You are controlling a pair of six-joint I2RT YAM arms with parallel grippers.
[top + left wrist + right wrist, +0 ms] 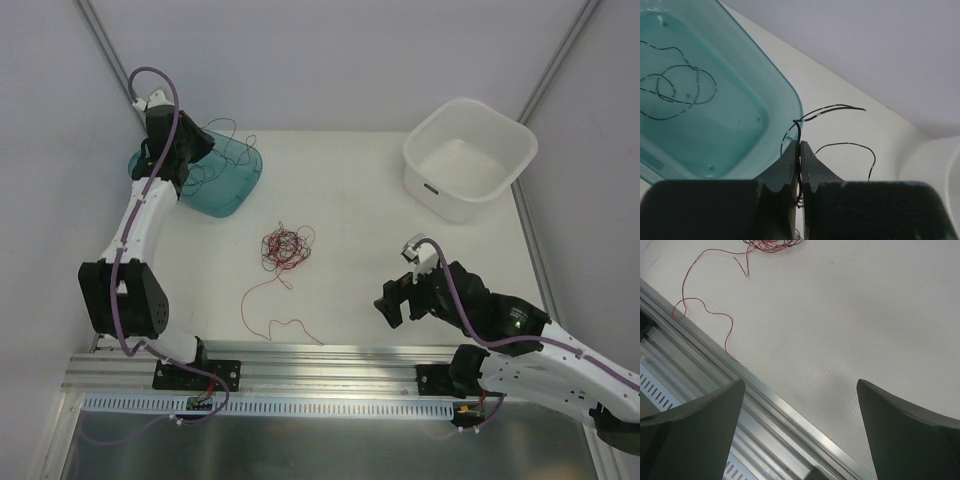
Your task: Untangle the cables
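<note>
Teal tub [785, 92], left gripper [800, 146] clamped on a black strand [840, 106] by its rim, red-black tangle [285, 246] lay apart from the tub, right gripper [800, 384] stood spread wide, farther off.

Cables [286, 246] lie between left tub [240, 190] and right basin [450, 200].

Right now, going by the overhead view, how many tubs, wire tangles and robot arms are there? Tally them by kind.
Tubs: 2 (teal tub, white tub)
Wire tangles: 1 (red and black wire ball mid-table)
Robot arms: 2 (left arm, right arm)
Total: 5
</note>
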